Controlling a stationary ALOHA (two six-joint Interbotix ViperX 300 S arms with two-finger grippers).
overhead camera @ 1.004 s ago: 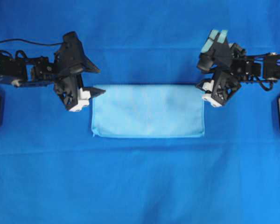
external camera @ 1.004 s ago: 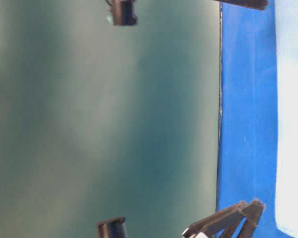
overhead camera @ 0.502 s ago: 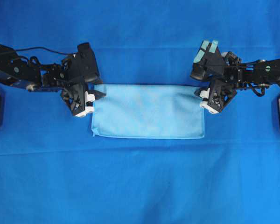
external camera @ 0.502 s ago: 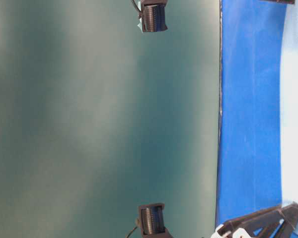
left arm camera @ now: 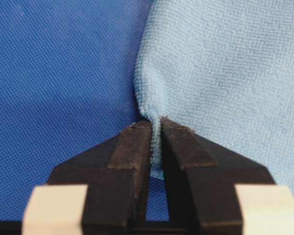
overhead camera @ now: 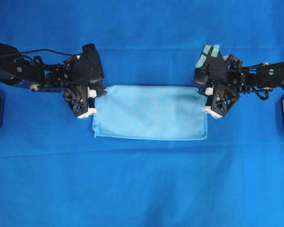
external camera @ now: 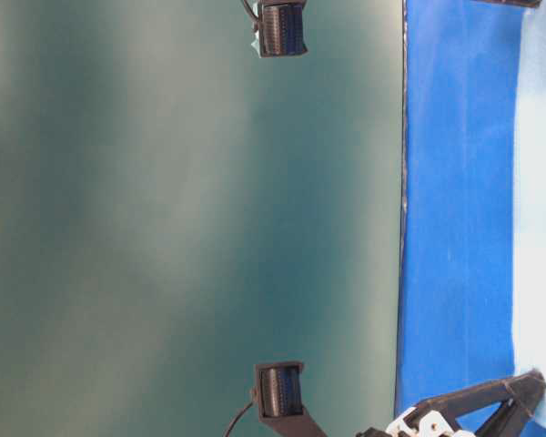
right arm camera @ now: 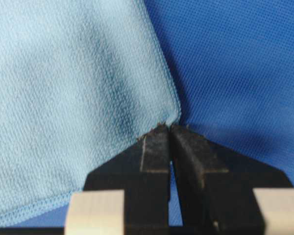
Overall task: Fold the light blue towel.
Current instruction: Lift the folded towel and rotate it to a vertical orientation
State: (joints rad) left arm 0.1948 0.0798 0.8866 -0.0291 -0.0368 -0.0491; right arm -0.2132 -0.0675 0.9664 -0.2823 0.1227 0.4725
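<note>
Both jaws, open a moment ago, now pinch the far corners of the light blue towel (overhead camera: 150,112) lying half-folded on the table cloth (overhead camera: 142,189): left gripper (left arm camera: 156,128), right gripper (right arm camera: 168,131), so the next fold can begin.

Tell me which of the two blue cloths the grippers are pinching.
The light blue towel: the smaller, paler rectangle. The left gripper and right gripper each clamp a corner. The dark blue cloth beneath covers the table.

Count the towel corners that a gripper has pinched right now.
2. The left gripper is shut on the light blue towel at its far-left corner, and the right gripper on its far-right corner. The two near corners lie free.
</note>
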